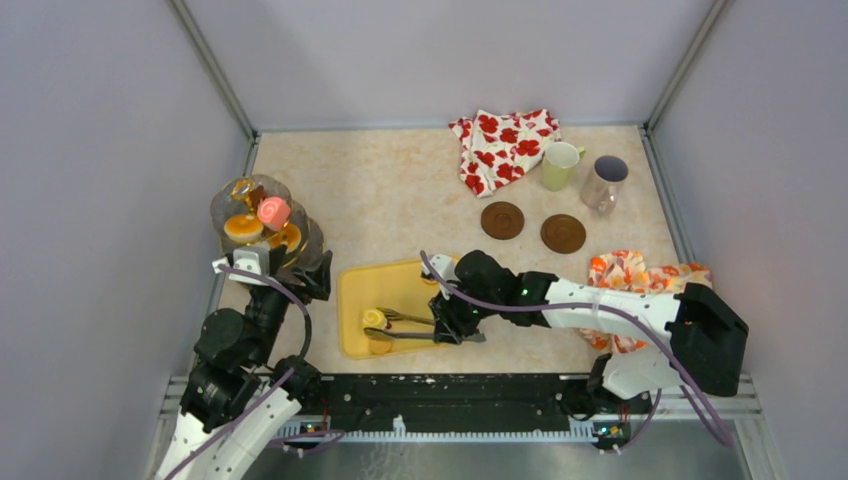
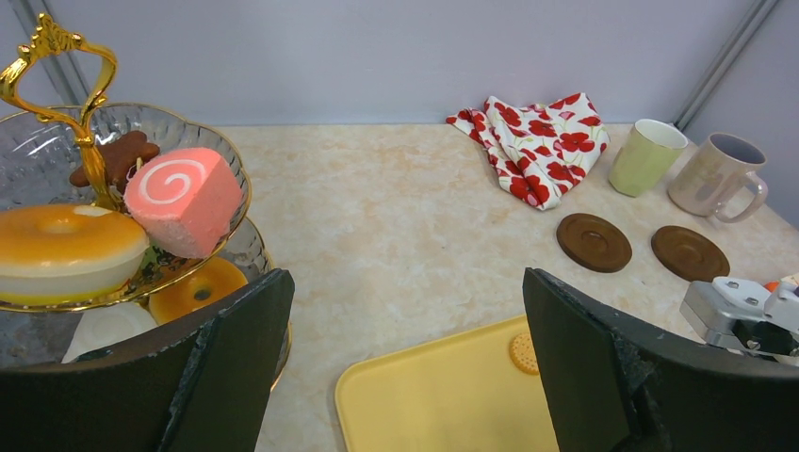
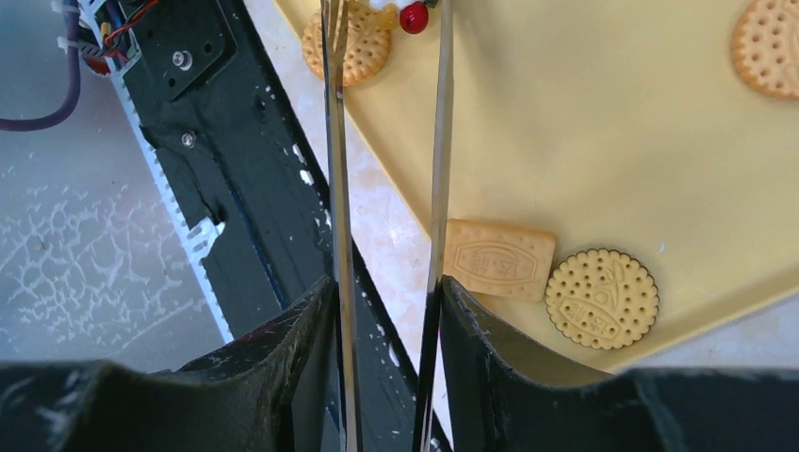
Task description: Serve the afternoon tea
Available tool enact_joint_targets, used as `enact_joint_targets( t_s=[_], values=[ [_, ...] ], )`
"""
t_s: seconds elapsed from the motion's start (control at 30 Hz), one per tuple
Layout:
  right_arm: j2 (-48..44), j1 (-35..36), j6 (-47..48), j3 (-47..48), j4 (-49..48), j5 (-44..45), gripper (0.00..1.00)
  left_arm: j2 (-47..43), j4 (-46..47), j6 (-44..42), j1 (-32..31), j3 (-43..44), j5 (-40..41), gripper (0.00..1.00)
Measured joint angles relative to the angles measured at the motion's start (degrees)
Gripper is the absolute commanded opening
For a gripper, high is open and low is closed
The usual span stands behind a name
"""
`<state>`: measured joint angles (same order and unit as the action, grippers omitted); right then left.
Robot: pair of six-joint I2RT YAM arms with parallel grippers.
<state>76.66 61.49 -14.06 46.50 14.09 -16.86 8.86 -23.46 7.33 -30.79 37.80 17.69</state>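
My right gripper [image 3: 386,292] was clamped on the metal tongs [image 1: 412,327], whose blades straddled the yellow swirl roll [image 1: 375,320] at the near-left corner of the yellow tray [image 1: 392,283], though I couldn't tell whether they truly pinched it. I judged the roll could slip out on the way to the tiered stand [image 1: 305,238] at the table's [image 1: 400,190] left edge if the springy blades twisted in my grip; my left gripper [image 2: 405,282] hung wide open beside that stand, empty.
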Motion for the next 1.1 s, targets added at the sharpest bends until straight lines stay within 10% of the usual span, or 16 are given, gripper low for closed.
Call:
enact_joint_targets(
  t_s=[0.67,1.1],
  values=[
    [-0.96,0.0,-4.63,4.5,-4.48,11.3,0.39,-0.61,-0.07,0.13,0.0,0.07,0.24,0.99],
    [16.48,0.15,-4.7,19.39,-11.13,17.66,0.39,-1.01,-1.07,1.88,0.0,3.02,1.6,0.99]
  ],
)
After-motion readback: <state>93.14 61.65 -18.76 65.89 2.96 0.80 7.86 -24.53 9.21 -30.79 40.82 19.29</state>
